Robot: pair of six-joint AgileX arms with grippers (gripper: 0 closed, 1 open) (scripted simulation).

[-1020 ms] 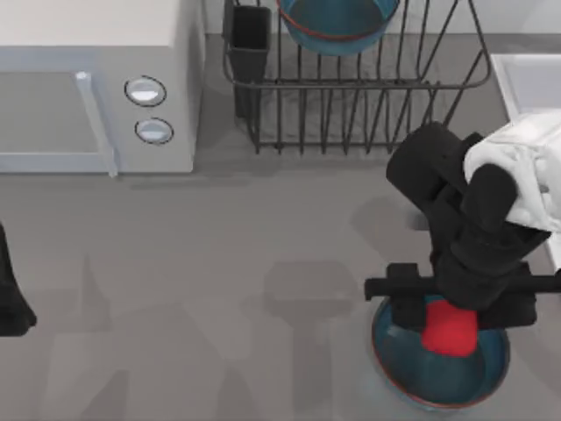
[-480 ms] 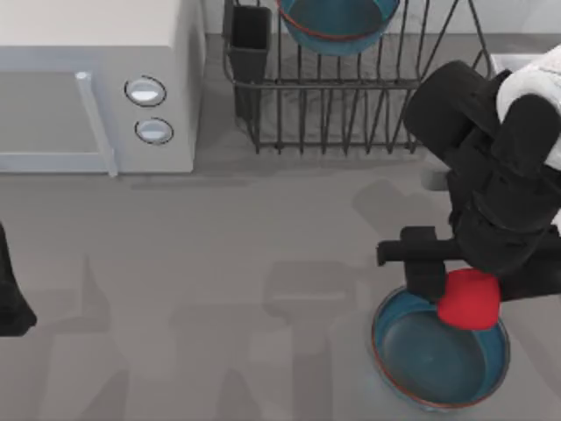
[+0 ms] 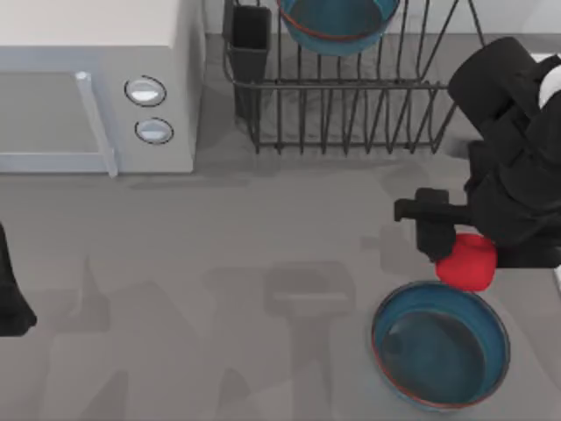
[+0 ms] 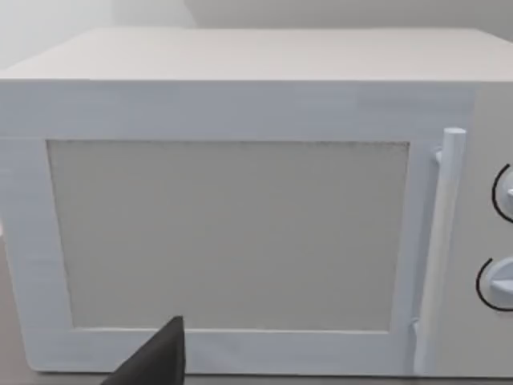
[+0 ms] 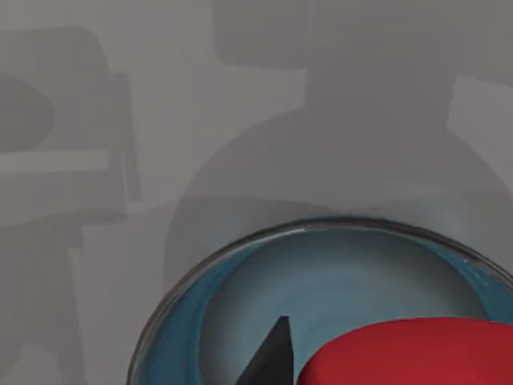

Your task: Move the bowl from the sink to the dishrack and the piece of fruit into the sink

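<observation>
Fruit sits gripped in the right tool above the desk, apparently just clear of the shallow dish.

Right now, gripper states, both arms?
Right gripper: shut on the piece of fruit, lifted above the table beside the shallow blue dish.
Left gripper: parked at the table's left edge; cannot be told.
</observation>
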